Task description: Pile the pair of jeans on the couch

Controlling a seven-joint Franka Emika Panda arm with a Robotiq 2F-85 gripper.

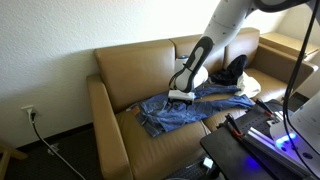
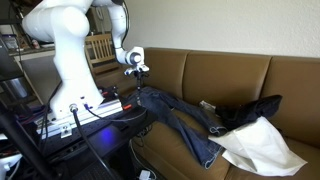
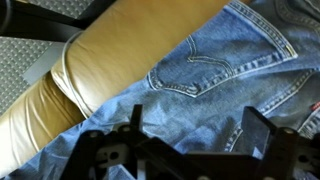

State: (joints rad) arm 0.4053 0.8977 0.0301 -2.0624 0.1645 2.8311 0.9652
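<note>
The wide, empty claw (image 3: 192, 122) could pinch just one denim layer, dragging the pair of jeans (image 3: 228, 58) off the couch (image 3: 110, 62).

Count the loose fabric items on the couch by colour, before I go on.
Blue jeans: 1
Black item: 1
White cloth: 1
Total: 3

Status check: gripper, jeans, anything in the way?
Jaws open, gripper over jeans. Jeans spread across couch, not piled. Black item and white cloth near the legs.
</note>
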